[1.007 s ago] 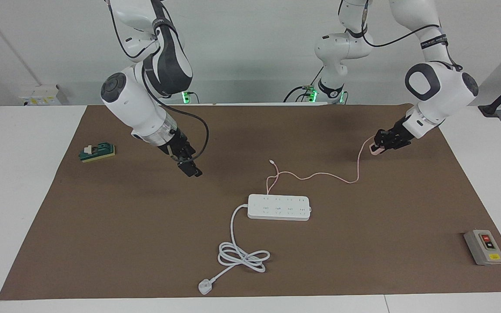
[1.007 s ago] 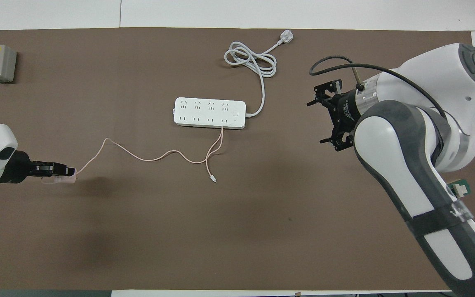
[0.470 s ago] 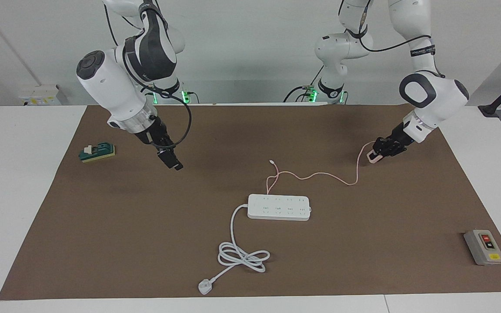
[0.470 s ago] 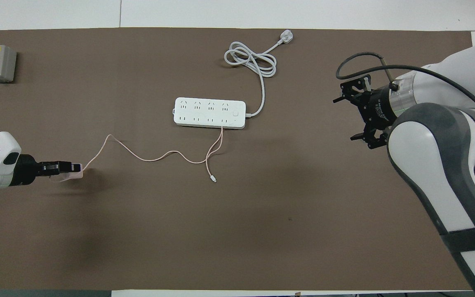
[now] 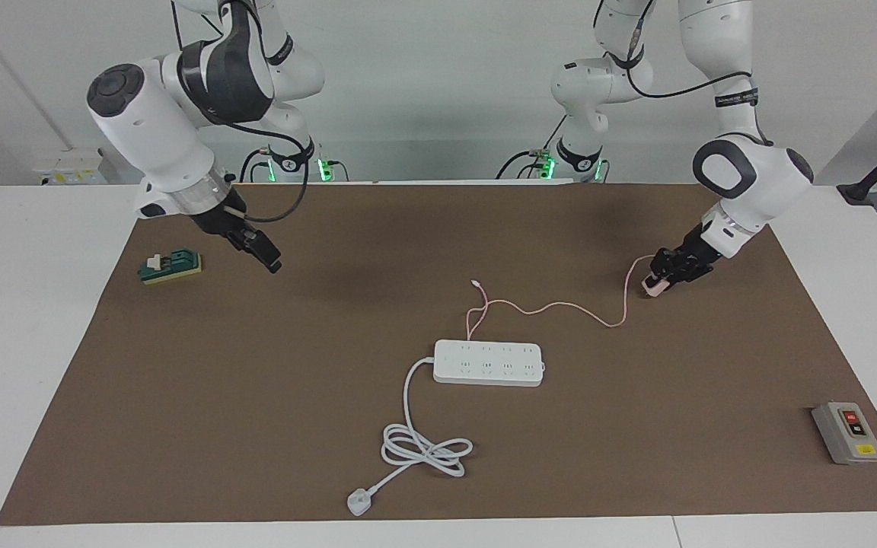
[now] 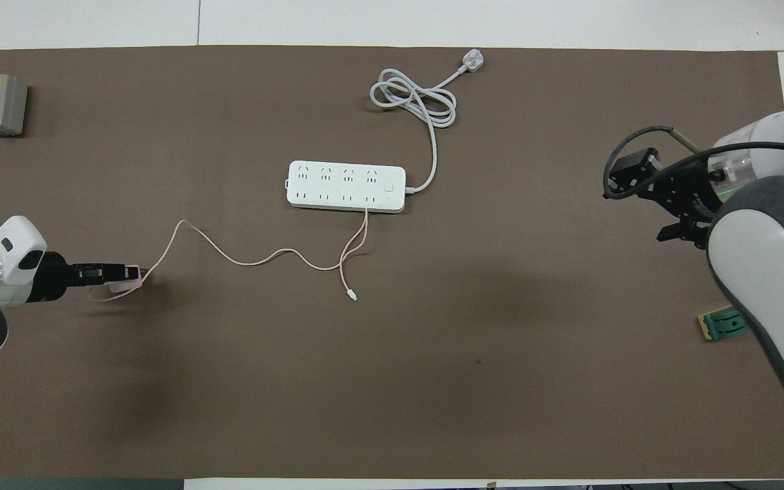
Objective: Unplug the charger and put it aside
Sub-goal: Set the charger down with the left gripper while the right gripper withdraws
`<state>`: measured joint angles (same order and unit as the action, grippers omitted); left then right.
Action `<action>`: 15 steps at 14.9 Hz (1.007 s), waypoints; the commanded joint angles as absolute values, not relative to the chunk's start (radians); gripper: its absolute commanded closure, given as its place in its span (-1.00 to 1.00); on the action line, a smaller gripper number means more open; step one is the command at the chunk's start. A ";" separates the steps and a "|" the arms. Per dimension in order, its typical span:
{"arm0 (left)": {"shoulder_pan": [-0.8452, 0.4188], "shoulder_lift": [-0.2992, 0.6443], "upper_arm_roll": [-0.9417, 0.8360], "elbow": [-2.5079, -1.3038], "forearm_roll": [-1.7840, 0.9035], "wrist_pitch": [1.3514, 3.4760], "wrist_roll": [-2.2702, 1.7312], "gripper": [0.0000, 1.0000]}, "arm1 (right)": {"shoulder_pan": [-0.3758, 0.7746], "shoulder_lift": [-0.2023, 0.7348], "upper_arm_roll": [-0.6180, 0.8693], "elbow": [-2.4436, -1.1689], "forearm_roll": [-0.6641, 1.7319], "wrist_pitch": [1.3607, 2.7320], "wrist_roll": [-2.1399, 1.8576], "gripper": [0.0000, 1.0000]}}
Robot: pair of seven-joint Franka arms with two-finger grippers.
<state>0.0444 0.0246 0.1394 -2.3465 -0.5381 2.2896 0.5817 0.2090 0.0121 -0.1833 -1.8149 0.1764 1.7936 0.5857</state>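
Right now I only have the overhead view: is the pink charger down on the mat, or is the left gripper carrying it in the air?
Observer: In the facing view the charger sits low at the tip of the left gripper. Its bottom end is at or just above the mat; I cannot tell which.
Operator: And the right gripper? I can see most of it here.
Observer: The right gripper hangs raised over the mat, beside the green block, touching nothing.
Operator: That block is half hidden for me.
Observer: It lies whole on the mat, with a white piece on top.
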 commanded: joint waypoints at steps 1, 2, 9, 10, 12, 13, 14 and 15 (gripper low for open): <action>0.040 0.021 0.143 -2.361 -0.563 2.316 0.611 -1.00 | 0.161 -0.038 -0.153 -1.839 0.124 1.766 0.477 -1.00; 0.043 0.023 0.144 -2.355 -0.561 2.313 0.611 -1.00 | 0.157 -0.043 -0.141 -1.839 0.106 1.761 0.466 -1.00; 0.081 0.043 0.150 -2.179 -0.474 2.124 0.594 -1.00 | 0.126 -0.051 -0.121 -1.804 0.074 1.740 0.295 -1.00; 0.090 0.043 0.150 -2.128 -0.430 2.064 0.565 -1.00 | 0.126 -0.049 -0.126 -1.796 0.074 1.741 0.288 -1.00; 0.077 0.022 0.149 -2.039 -0.272 1.962 0.414 -1.00 | 0.121 -0.049 -0.129 -1.798 0.074 1.747 0.279 -1.00; 0.072 -0.001 0.141 -2.005 -0.220 1.921 0.325 -1.00 | 0.117 -0.046 -0.127 -1.792 0.074 1.750 0.264 -1.00; 0.068 -0.026 0.135 -1.981 -0.204 1.892 0.251 -1.00 | 0.115 -0.037 -0.129 -1.775 0.072 1.749 0.253 -1.00; 0.049 -0.059 0.135 -1.967 -0.203 1.870 0.195 -1.00 | 0.114 -0.035 -0.130 -1.770 0.074 1.750 0.252 -1.00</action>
